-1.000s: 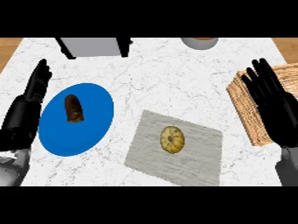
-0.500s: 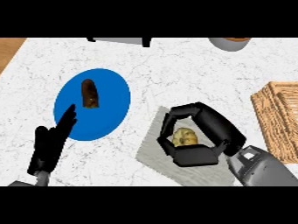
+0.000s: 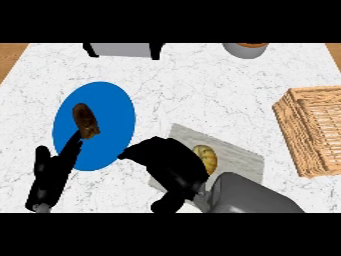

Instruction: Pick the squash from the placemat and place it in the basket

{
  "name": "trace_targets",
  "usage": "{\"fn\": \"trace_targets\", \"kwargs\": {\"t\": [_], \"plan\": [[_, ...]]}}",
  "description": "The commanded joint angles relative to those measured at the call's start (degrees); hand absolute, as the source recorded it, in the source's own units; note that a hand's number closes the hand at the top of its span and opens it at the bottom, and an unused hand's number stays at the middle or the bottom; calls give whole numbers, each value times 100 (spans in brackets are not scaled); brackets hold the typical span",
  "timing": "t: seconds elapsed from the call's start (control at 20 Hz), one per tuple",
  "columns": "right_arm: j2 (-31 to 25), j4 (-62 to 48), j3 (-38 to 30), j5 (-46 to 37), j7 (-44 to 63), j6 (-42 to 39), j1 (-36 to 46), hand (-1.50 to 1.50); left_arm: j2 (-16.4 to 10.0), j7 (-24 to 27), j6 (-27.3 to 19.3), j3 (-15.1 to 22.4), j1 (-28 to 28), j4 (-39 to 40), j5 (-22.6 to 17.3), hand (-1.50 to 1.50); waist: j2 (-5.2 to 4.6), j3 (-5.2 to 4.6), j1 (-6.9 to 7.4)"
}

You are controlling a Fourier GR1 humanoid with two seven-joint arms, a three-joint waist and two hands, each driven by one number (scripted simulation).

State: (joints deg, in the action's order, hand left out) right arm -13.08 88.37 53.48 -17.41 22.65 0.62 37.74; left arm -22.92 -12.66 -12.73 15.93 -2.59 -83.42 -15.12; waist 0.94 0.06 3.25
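**Reaching past the squash on the placemat**

Shows the right hand (image 3: 169, 167) just left of the yellow squash (image 3: 207, 157), on the grey placemat (image 3: 238, 155) near the front edge of the counter (image 3: 202, 90). Places the wicker basket (image 3: 324, 127) at the counter's right edge, well apart, rightward of hand and squash. Leaves the left hand (image 3: 51, 172) straight-fingered by the blue plate (image 3: 103, 107). Hides much of the squash, so cannot tell its long axis; crops the basket's right side.
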Motion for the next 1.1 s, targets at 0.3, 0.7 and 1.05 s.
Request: {"fn": "trace_targets", "kwargs": {"t": [0.3, 0.7, 1.05], "plan": [[731, -258, -55, -731, 2720, -2490, 2851, -150, -109, -101, 194, -230, -352, 253, -265, 0, -7, -40, -204], [1001, -811, -953, 937, 3843, -4825, 3880, -150, -27, 13, 116, -286, -527, 276, -222, 0, 4, -31, -392], [872, -1455, -1071, 1653, 4075, -5557, 4450, -150, -121, -10, 255, -375, -571, 187, -268, 0, -9, -23, -416]]}}
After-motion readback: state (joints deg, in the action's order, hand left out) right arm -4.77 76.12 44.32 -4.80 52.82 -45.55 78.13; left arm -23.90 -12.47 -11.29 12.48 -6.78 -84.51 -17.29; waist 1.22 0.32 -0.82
